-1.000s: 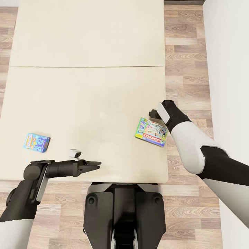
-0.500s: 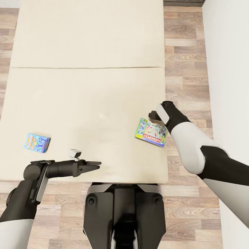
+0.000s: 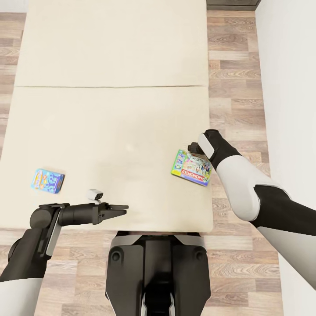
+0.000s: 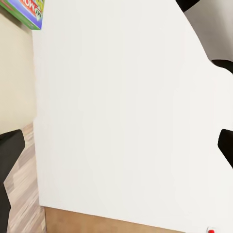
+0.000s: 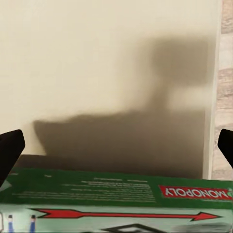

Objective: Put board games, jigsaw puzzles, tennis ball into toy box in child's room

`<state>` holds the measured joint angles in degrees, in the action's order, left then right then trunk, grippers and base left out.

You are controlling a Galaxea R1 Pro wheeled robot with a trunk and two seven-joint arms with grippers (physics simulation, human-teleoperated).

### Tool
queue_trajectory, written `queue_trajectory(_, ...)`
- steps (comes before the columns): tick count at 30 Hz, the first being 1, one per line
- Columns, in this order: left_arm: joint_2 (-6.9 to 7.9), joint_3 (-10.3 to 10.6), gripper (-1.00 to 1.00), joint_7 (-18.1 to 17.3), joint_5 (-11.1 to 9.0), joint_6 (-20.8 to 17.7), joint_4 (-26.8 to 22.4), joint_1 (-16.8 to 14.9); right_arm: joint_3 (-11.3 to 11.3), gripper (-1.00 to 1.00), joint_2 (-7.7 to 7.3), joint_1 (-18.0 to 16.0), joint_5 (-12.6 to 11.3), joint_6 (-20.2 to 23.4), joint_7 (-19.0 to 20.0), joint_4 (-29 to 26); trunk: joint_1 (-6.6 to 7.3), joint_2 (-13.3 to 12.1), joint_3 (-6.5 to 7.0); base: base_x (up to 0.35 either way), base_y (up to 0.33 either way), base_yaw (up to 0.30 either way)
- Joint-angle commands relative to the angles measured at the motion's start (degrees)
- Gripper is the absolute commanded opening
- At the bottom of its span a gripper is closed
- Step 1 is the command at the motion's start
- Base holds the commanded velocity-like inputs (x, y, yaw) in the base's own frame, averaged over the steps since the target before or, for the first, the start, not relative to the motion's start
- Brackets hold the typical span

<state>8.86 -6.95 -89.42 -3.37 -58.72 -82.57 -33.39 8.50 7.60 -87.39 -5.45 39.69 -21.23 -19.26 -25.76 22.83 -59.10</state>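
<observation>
While I am standing at the foot of the bed (image 3: 114,131), my right end effector (image 3: 193,147) is hovering at the far edge of the Monopoly board game (image 3: 192,168), which is lying flat near the bed's right edge. From the head view my own forearm is covering most of that end effector, so I am not reading its fingers there. In the right wrist view, two dark fingertips (image 5: 10,148) are sitting at opposite borders, spread wide, with the green side of the box and its red logo between and below them; the box is cut off at the frame's lower border, and I cannot tell whether the fingers are touching it. A dark shadow is falling on the mattress beyond.

My left end effector (image 3: 122,208) is hanging over the near edge of the bed, pointing right, fingers spread wide and holding nothing. The small blue board game (image 3: 47,181) is lying near the bed's left edge, well apart from the other. The left wrist view is mostly taking in a white wall (image 4: 126,111), with a corner of the Monopoly box just showing.
</observation>
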Motion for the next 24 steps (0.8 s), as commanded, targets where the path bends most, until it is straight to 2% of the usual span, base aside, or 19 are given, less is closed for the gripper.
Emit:
queue_trajectory(1, 0.02, 0.0, 1.00, -0.2, 0.0, -0.6, 0.0, 0.0, 0.1, 1.00, 0.03, 0.0, -0.6, 0.1, -0.5, -0.1, -0.03, 0.1, -0.05, -0.074, 0.000, 0.000)
queue_trajectory(24, 0.01, 0.0, 1.00, -0.2, 0.0, -0.6, 0.0, 0.0, 0.0, 1.00, 0.05, 0.0, -0.6, 0.1, -0.5, -0.1, -0.03, 0.1, -0.03, -0.045, 0.000, 0.000)
